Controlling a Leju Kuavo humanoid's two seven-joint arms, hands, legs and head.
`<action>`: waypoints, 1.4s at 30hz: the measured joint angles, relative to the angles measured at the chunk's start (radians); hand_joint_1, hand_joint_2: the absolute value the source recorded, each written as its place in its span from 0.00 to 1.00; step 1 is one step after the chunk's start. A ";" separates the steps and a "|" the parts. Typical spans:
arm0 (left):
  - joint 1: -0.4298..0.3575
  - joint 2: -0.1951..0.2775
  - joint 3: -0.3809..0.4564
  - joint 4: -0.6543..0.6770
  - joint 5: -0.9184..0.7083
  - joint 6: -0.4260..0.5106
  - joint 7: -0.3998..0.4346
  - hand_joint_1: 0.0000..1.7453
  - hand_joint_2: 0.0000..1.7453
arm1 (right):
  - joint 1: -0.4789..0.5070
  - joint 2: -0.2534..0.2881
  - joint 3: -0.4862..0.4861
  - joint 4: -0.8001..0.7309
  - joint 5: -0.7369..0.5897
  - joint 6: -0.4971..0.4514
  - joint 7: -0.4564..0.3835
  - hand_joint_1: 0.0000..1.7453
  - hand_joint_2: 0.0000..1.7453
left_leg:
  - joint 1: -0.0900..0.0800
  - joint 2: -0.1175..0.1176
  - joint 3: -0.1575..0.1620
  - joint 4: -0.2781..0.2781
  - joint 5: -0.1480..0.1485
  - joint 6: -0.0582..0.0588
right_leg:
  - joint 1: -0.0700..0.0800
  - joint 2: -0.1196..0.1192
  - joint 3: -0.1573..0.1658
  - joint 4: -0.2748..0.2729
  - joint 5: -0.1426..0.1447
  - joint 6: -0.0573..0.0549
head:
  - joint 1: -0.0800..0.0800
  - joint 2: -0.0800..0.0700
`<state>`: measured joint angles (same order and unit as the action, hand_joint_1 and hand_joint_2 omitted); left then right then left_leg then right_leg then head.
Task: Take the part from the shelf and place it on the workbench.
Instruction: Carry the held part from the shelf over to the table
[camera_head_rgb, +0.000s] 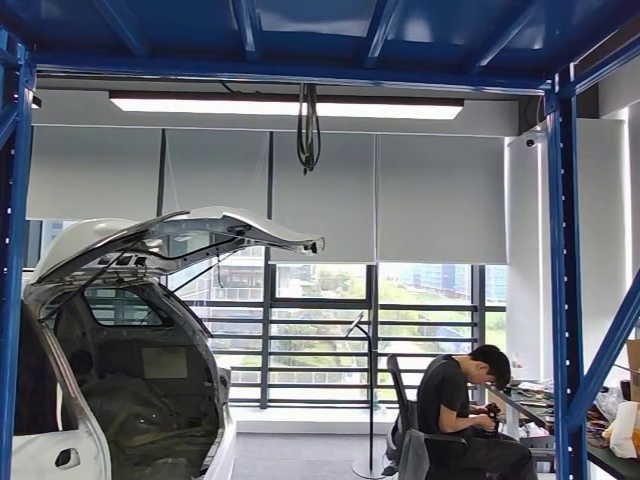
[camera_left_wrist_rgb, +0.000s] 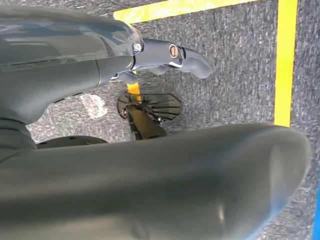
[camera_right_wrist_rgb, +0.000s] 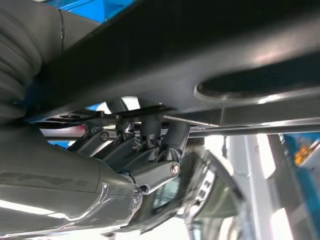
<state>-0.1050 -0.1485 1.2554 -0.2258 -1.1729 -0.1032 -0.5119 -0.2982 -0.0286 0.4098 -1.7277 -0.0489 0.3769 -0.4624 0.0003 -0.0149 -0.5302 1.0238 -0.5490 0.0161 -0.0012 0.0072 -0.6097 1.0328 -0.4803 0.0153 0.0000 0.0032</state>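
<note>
Plainly the right hand (camera_right_wrist_rgb: 143, 155) is at the part (camera_right_wrist_rgb: 226, 60): in the right wrist view its dark fingers (camera_right_wrist_rgb: 158, 167) bend onto the edge of a long, dark, glossy panel with an oval slot, and they look closed around a thin lip there. The blue shelf frame (camera_right_wrist_rgb: 102, 7) shows just behind, so the part seems to be at or near the shelf; whether it rests on a shelf board or hangs free from the hand I cannot tell.

The left hand (camera_left_wrist_rgb: 151, 55) hangs over grey floor (camera_left_wrist_rgb: 234, 90) marked with yellow tape (camera_left_wrist_rgb: 285, 60), its fingers close together and a little bent, holding nothing.

The risks, as I judge them:
- The part is long and only one hand has it, by one edge. It may tip or twist in the fingers once carried, and a thin glossy lip gives little to hold, so it could slide out.
- Its far end may catch a blue shelf upright (camera_head_rgb: 562, 300) on the way out.
- Ahead stand a white car (camera_head_rgb: 136, 380) with its tailgate raised and a person (camera_head_rgb: 460, 410) seated at a cluttered table (camera_head_rgb: 611, 460); a wide turn with so long a piece could reach either
</note>
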 joint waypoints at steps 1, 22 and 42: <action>0.002 0.001 0.000 0.000 -0.002 -0.002 0.006 0.00 1.00 | 0.002 -0.005 0.008 -0.013 0.000 0.002 -0.004 1.00 1.00 | 0.000 0.000 0.000 0.000 0.000 0.000 | 0.000 0.000 0.000 0.000 0.000 0.000 | 0.000 0.000; 0.032 0.043 -0.001 0.000 -0.035 0.027 0.109 0.00 1.00 | 0.008 -0.046 0.067 -0.132 -0.136 0.075 -0.030 1.00 1.00 | 0.002 0.004 0.009 -0.015 0.013 0.023 | -0.010 0.001 -0.012 0.037 -0.029 0.022 | 0.000 0.000; 0.039 0.044 -0.001 0.000 -0.042 0.027 0.122 0.00 1.00 | 0.009 -0.056 0.114 -0.088 -0.195 0.114 0.014 1.00 1.00 | 0.014 0.006 -0.133 0.263 -0.106 -0.034 | -0.010 -0.005 0.002 -0.009 0.000 -0.025 | 0.000 0.000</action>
<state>-0.0662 -0.1046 1.2548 -0.2258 -1.2149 -0.0763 -0.3903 -0.2894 -0.0847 0.5235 -1.8161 -0.2437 0.4911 -0.4484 0.0139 -0.0085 -0.6632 1.2865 -0.6548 -0.0176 -0.0117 0.0021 -0.6072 1.0238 -0.4800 -0.0102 0.0000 0.0034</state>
